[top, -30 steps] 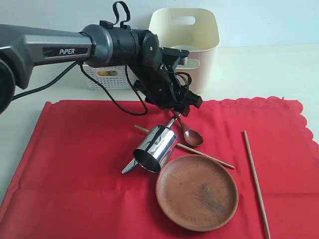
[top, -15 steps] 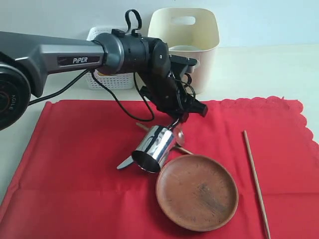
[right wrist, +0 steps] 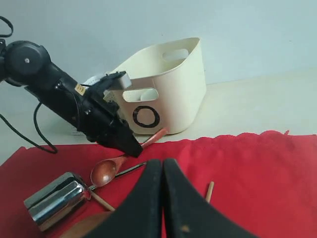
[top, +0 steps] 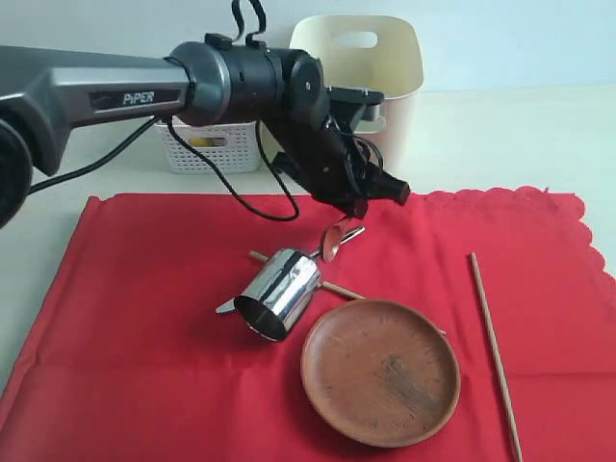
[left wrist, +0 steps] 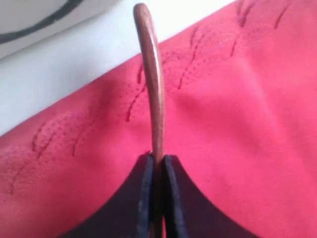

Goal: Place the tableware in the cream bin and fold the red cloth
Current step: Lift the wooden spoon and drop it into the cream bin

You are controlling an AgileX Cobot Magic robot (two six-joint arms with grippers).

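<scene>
**Left arm.** It reaches in from the left over the red cloth (top: 144,318). The left end effector (left wrist: 157,159) is closed down to a narrow slit on the handle of the dark wooden spoon (top: 333,240). The handle's end sticks out past the fingers toward the cream bin (top: 385,58). The spoon hangs tilted with its bowl end lowest, near the closed base of the steel cup (top: 277,294). Whether the bowl touches the cloth cannot be told.

**Right arm.** The right end effector (right wrist: 161,166) is poised over the cloth, its fingers pressed together with nothing between them.

**Tableware on the cloth.**
- The cup lies on its side.
- The knife (top: 229,305) lies partly hidden behind the cup.
- The first chopstick (top: 342,290) runs behind the cup and passes the rim of the brown plate (top: 380,371).
- The plate sits flat, just beside the cup's mouth.
- The second chopstick (top: 494,351) lies alone, well to the right of the plate.

**Surroundings.**
- The cloth is spread out flat and unfolded, with its scalloped edge on the far right side.
- The cream bin stands on the tabletop (top: 500,135) beyond the cloth, and its black "O" mark shows in the right wrist view.
- Something pale shows through the bin's handle cut-out, but what it is cannot be told.
- The white perforated basket (top: 207,149) stands beside the bin, partly behind the arm.
</scene>
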